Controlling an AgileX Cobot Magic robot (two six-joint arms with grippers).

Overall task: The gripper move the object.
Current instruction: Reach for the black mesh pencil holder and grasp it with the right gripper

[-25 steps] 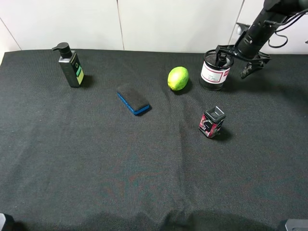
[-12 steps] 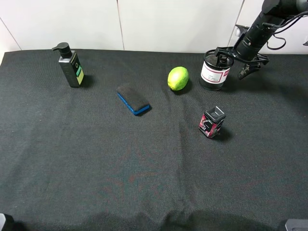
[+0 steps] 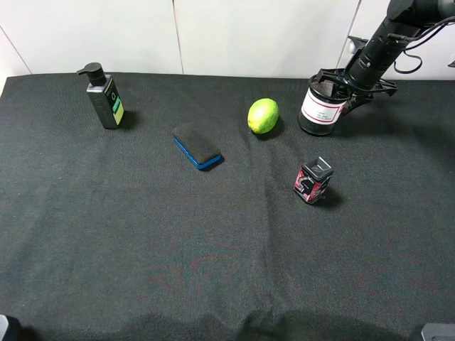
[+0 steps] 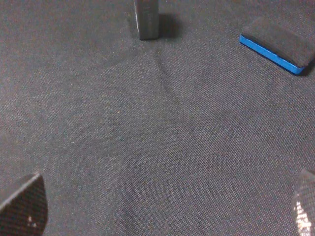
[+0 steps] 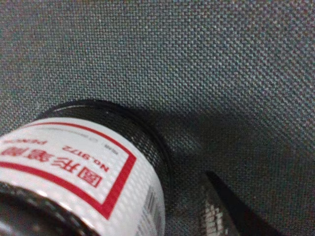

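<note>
The black wire-mesh pen cup (image 3: 321, 108) with its white, red-bordered label stands tilted at the back right of the black cloth, to the right of the lime (image 3: 263, 116). My right gripper (image 3: 343, 84) is shut on the cup's rim, with one finger inside and one against the outer wall. In the right wrist view the cup's label (image 5: 74, 167) fills the near corner and one black finger (image 5: 229, 211) lies close beside it. My left gripper (image 4: 162, 211) is open and empty, hovering over bare cloth.
A dark pump bottle (image 3: 104, 97) stands at the back left; its base shows in the left wrist view (image 4: 146, 19). A blue-edged eraser (image 3: 197, 146) lies mid-table and also shows in the left wrist view (image 4: 278, 42). A small red-black box (image 3: 313, 180) stands in front of the cup.
My right gripper's outer finger has closed in against the cup's wall. The cup has tipped and shifted slightly to the right.
</note>
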